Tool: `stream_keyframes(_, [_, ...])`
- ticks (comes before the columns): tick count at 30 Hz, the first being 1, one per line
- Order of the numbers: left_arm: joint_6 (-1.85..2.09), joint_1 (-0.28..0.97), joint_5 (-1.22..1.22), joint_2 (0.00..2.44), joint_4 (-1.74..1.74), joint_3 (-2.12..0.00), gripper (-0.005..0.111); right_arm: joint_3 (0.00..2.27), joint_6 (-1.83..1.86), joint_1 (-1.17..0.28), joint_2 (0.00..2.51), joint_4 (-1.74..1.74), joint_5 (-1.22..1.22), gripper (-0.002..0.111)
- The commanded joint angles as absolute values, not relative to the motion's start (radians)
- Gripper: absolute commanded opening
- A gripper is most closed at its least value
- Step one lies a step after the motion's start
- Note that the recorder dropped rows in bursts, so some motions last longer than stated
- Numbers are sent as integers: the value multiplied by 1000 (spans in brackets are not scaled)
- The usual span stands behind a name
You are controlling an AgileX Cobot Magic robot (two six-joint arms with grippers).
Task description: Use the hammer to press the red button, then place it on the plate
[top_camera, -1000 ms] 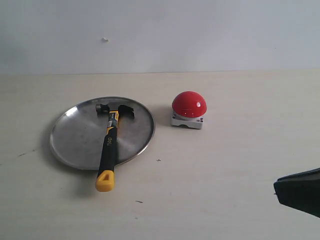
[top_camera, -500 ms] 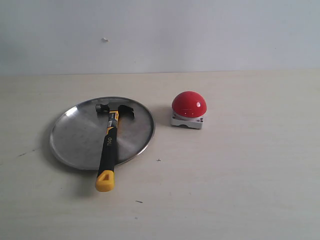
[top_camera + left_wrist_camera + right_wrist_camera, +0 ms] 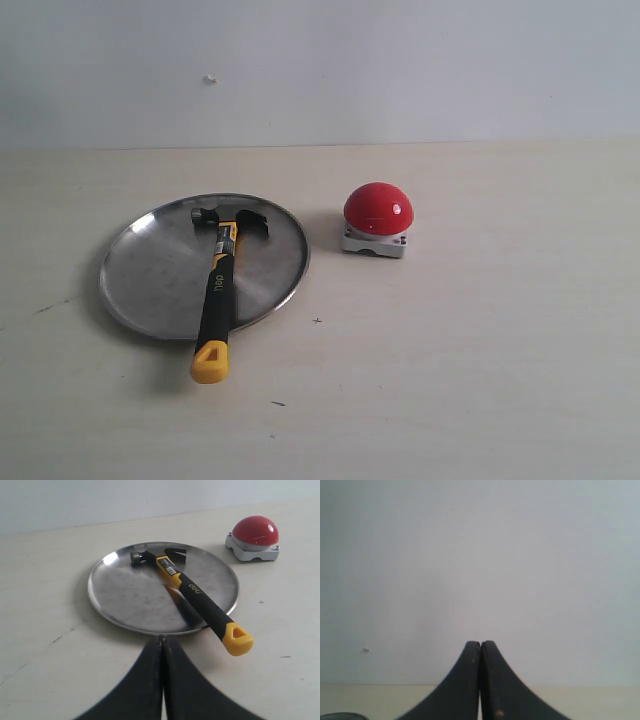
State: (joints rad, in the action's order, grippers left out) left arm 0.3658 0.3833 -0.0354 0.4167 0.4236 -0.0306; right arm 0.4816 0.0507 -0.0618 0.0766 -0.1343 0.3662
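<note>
The hammer [image 3: 217, 290] lies across the silver plate [image 3: 150, 270], its dark head on the plate and its yellow handle end sticking out over the near rim onto the table. To the right of the plate stands the red button [image 3: 378, 208] on its white base. In the left wrist view the hammer [image 3: 195, 594], the plate [image 3: 125, 595] and the red button [image 3: 255, 531] all show beyond my left gripper [image 3: 162, 639], which is shut and empty, short of the plate's rim. My right gripper [image 3: 480, 644] is shut, empty and faces the wall. Neither gripper shows in the exterior view.
A pale wooden table [image 3: 480, 350] carries everything, with a few small dark specks [image 3: 317, 321] on it. A plain white wall [image 3: 400, 70] rises behind the table's far edge.
A dark gripper that showed at the lower right edge of the exterior view one second ago has left the view. The hammer, plate and button have not moved.
</note>
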Motion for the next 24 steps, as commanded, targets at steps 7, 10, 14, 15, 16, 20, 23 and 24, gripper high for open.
stream_keyframes(7, [364, 382, -34, 409, 427, -28, 0, 320, 31, 23, 0, -96, 312, 0])
stream_keyframes(10, [364, 382, -34, 409, 427, -28, 0, 270, 31, 23, 0, -96, 272, 0])
stream_keyframes(14, [364, 382, -36, 409, 427, -28, 0, 186, 12, 23, 0, -18, 212, 0])
stream_keyframes(15, [364, 382, -36, 409, 427, -28, 0, 170, 0, 23, 0, 0, 202, 0])
stream_keyframes(16, [364, 382, -36, 409, 427, -28, 0, 150, -7, 23, 0, 18, 195, 0])
stream_keyframes(20, [364, 382, -36, 409, 427, -28, 0, 94, -12, 23, 0, 36, 187, 0])
stream_keyframes(23, [364, 382, -36, 409, 427, -28, 0, 60, -12, 23, 0, 36, 189, 0])
stream_keyframes(24, [364, 382, -36, 409, 427, -28, 0, 51, -10, 23, 0, 36, 189, 0])
